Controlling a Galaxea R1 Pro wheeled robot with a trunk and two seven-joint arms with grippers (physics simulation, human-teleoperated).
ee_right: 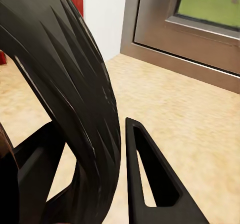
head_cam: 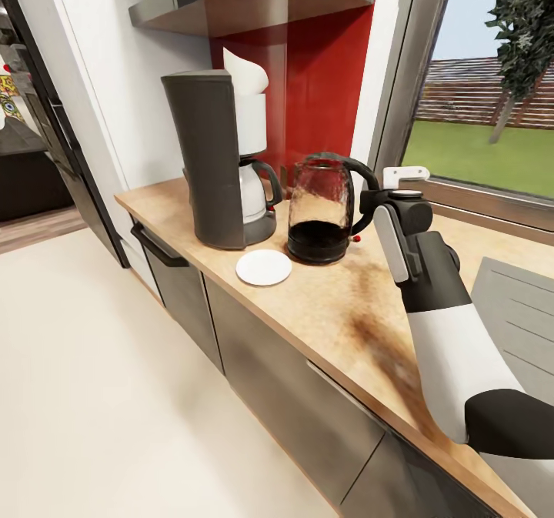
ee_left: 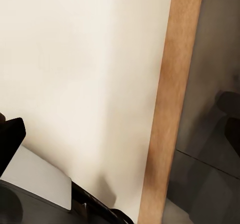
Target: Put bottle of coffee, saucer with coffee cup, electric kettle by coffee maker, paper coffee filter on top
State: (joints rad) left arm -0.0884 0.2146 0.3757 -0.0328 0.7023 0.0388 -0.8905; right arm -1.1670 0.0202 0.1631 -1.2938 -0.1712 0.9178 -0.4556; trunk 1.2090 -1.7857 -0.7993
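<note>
My right gripper straddles the electric kettle handle at frame centre, seemingly clamped, setting it beside the coffee maker and saucer.

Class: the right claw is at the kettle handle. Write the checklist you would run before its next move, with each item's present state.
1. Electric kettle upright on the countertop: ok.
2. Kettle beside the coffee maker: ok.
3. Right claw fingers either side of the kettle handle: ok; actual contact: cannot tell.
4. Paper coffee filter on top of the coffee maker: ok.
5. Saucer next to the coffee maker: ok; coffee cup on it: not ok.
6. Bottle of coffee on the counter: not ok.
</note>
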